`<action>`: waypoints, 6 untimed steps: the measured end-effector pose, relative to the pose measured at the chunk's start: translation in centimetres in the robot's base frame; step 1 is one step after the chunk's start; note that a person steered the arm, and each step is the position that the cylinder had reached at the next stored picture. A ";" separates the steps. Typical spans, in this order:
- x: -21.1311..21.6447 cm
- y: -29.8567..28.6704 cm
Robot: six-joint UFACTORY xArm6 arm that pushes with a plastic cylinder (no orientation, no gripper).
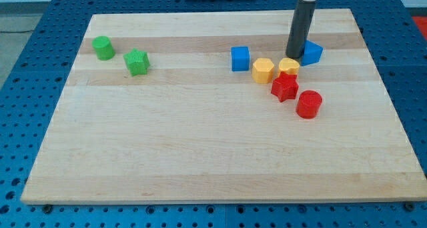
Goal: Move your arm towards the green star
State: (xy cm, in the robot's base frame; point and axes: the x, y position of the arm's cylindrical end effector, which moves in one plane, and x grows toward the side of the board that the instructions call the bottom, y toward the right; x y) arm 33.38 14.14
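Observation:
The green star [137, 61] lies near the view's upper left of the wooden board [200, 148]. A green cylinder [103, 47] sits just to its upper left. My tip [293, 55] is far to the view's right of the star, in the upper right part of the board. It stands between a blue block [311, 53] on its right and a yellow block [289, 67] just below it.
A blue cube [240, 58] and a second yellow block [263, 70] lie left of my tip. A red star [285, 87] and a red cylinder [309, 103] lie below it. A blue perforated table [27, 88] surrounds the board.

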 end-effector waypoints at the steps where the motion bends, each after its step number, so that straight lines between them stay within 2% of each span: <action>1: -1.8 -2.0; 2: -5.1 -7.7; 3: -7.3 -16.2; 5: -6.5 -32.3; 6: -2.7 -33.5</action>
